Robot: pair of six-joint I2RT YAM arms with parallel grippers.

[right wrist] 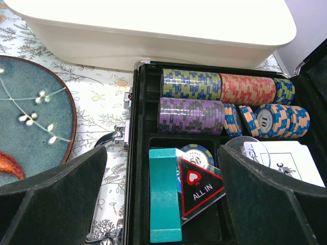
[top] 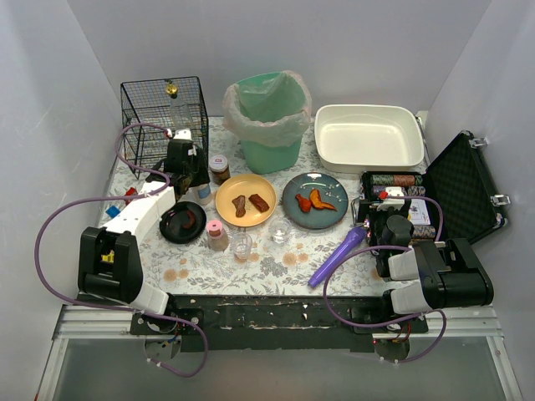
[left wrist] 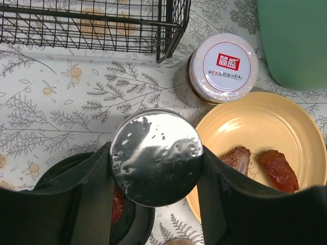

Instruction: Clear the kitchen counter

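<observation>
The kitchen counter (top: pixel 276 269), a flat rectangle under a whitish cloth printed with ferns and peach flowers, lies beneath both arms, between the white walls. The left gripper (left wrist: pixel 156 152) hangs low over its back-left part, with 1 black finger on each side of a shiny round metal cap (left wrist: pixel 153 171). The fingers press on the cap, so it is clamped. The right gripper (right wrist: pixel 162 153) is released, fingers wide with nothing between them, over the open black case (top: pixel 470 185) of striped chips at the counter's right edge. Just beside the cap sit a white-lidded glass jar (left wrist: pixel 225 66), a smooth yellow plate (left wrist: pixel 265 122) and a small black dish (top: pixel 171 232). A black wire basket (left wrist: pixel 102 25) stands near, behind them. Bare cloth shows mostly along the near edge, where a purple tool (top: pixel 337 255) and a clear glass (top: pixel 242 244) stand.
</observation>
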